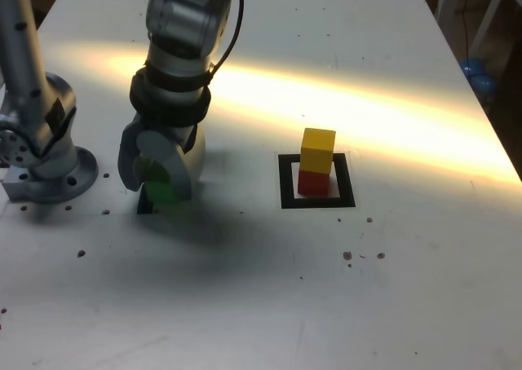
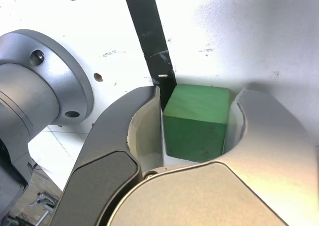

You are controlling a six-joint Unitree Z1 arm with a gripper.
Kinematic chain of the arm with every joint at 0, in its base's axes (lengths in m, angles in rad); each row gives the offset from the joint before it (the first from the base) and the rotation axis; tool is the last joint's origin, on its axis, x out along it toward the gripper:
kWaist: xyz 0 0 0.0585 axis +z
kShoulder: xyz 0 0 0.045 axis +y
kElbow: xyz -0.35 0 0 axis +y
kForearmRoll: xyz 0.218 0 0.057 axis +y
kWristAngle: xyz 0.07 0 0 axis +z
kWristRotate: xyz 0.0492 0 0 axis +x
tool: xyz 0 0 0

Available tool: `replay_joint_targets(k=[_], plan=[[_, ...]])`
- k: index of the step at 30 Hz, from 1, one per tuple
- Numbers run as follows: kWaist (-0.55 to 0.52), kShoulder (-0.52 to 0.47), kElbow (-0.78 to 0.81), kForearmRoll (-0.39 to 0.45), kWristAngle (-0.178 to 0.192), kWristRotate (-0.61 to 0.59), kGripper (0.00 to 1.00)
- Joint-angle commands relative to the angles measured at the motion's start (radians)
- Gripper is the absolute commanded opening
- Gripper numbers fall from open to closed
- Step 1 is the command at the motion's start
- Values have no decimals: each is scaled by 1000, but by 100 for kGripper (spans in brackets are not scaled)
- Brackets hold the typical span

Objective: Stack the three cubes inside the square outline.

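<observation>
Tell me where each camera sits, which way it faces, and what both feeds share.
Exterior view: off the arm, above the white table, looking down at the yellow cube on the red cube in the square outline; shows the arm, its base and the tool.
Wrist view: on the wrist, facing the table; shows the tool's fingers.
Shared: the green cube between the tool's fingers.

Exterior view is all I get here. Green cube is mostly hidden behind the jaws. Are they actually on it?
Observer: Not yet. In the wrist view the green cube sits between both jaws of the gripper, with a gap beside the left one.
Operator: Anything else near it?
Observer: A thin black strip ends right at the cube's far edge.
Operator: Cube straight?
Observer: Slightly turned between the jaws, top face visible.
</observation>
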Motion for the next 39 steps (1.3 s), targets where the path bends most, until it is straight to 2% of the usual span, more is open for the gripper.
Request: replay_joint_targets(k=[1, 5, 9, 15, 22, 34, 39], plan=[[-2, 2, -9, 7, 6, -1, 18], [-3, -1, -38, 34, 25, -1, 18], [-3, -3, -108, 100, 59, 3, 18], [-3, 12, -313, 261, 117, 32, 18], [-3, 79, -563, 396, 146, 75, 18], [-3, 240, -885, 474, 171, 120, 18], [-3, 290, -963, 492, 175, 131, 18]])
